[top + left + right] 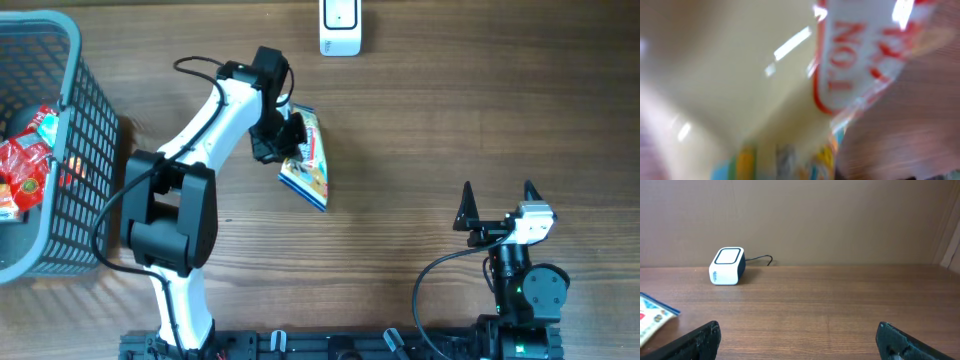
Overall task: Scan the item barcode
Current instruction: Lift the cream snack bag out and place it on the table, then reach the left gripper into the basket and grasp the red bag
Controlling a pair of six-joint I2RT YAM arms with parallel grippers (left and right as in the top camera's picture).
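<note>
The item, a cream and blue snack packet (310, 165), is held tilted over the wooden table left of centre. My left gripper (282, 138) is nearly closed on the packet's left edge. In the left wrist view the packet (740, 90) fills the frame, blurred, with red print at the upper right, and no fingers show. The white barcode scanner (340, 28) stands at the far edge. My right gripper (498, 205) rests open near the front right, far from the packet, with nothing between its fingers. Its wrist view shows the scanner (726, 266) and a corner of the packet (652, 317).
A grey mesh basket (85, 150) holding red packets (25, 160) stands at the left edge. A cable runs from the scanner along the back wall (762, 258).
</note>
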